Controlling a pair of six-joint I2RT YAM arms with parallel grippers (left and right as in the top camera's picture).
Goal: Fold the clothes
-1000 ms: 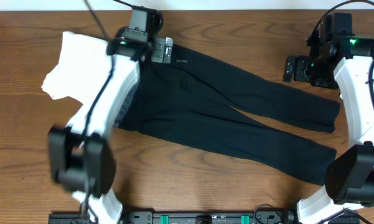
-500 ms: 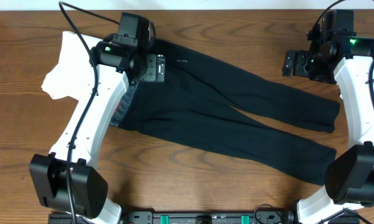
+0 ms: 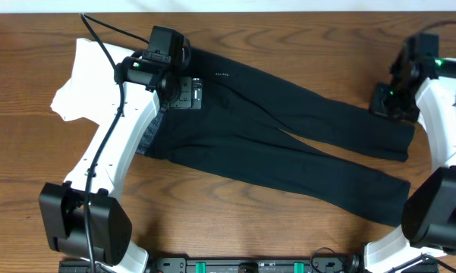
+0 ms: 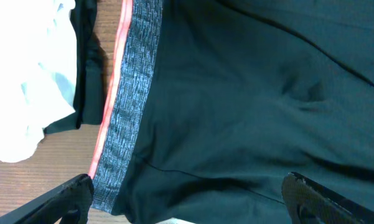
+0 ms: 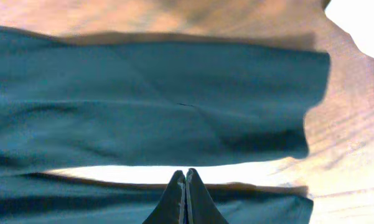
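Lying flat: pants (image 3: 288, 144) stretched across the table (image 3: 30, 167), waist on the left arm's side, legs running toward the right arm, hems slightly apart.
White garment (image 3: 76, 83): bunched up against the waist end.
Waistband (image 4: 127, 106): grey with a red edge, flat.
Left gripper (image 3: 188, 94): fingers spread wide, hovering over the black fabric just inside the waistband.
Right gripper (image 5: 186, 186): fingers pressed together, no cloth seen between them, poised over the far leg near its end.

Pants (image 3: 288, 144) flat on counter (image 3: 30, 189), waist end at left, legs stretch right. Other cloth (image 3: 80, 83) left of waist, touching it. Left gripper (image 3: 188, 93) above waist end. Right gripper (image 3: 380, 99) near leg ends
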